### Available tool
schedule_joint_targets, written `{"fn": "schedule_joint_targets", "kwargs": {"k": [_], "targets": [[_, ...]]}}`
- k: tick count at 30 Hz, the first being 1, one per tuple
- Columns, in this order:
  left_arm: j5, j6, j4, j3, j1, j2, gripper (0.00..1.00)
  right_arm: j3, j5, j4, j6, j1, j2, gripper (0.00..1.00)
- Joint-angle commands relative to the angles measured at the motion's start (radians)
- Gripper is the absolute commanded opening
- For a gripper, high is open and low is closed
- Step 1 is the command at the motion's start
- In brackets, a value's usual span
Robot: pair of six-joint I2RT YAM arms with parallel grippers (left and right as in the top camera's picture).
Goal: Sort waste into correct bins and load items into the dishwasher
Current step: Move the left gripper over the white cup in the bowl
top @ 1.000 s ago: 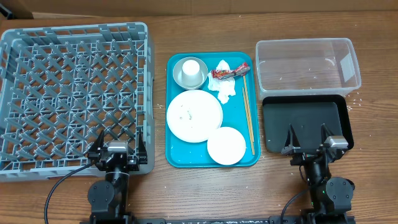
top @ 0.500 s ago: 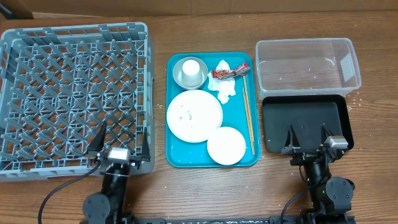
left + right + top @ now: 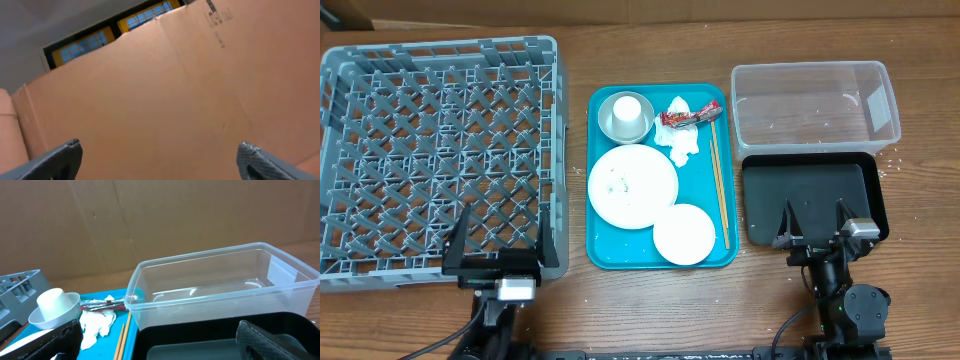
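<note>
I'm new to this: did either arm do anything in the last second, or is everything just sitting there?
The left gripper drew back toward its own base and seems to have lifted, its fingers now over the front wall of the dish rack. It stayed open and empty. The right gripper, open over the black tray, did not move. Nothing on the teal tray shifted.

Clear glossy plastic tub; matt wooden table.

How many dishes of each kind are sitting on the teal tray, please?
plates: 2
bowl: 1
cup: 1
Total: 4
</note>
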Motion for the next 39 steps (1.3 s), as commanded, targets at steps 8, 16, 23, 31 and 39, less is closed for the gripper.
{"fn": "schedule_joint_targets", "kwargs": {"k": [8, 16, 23, 31, 39], "targets": [[0.107, 0.298, -0.575, 0.648, 0.006, 0.426, 1.00, -0.011, 0.006, 0.003, -0.003, 0.004, -0.012, 1.00], [0.196, 0.180, -1.155, 1.201, 0.005, 0.904, 1.00, -0.011, 0.006, 0.003, -0.003, 0.004, -0.012, 1.00], [0.458, 0.095, -1.187, 1.326, 0.004, 1.133, 1.00, -0.011, 0.006, 0.003, -0.003, 0.004, -0.012, 1.00], [0.372, -0.024, -1.515, 1.617, -0.058, 1.386, 1.00, -0.011, 0.006, 0.003, -0.003, 0.004, -0.012, 1.00], [0.406, -0.037, -1.642, 1.711, -0.235, 1.469, 1.00, -0.011, 0.007, 0.003, -0.003, 0.004, -0.012, 1.00]]}}
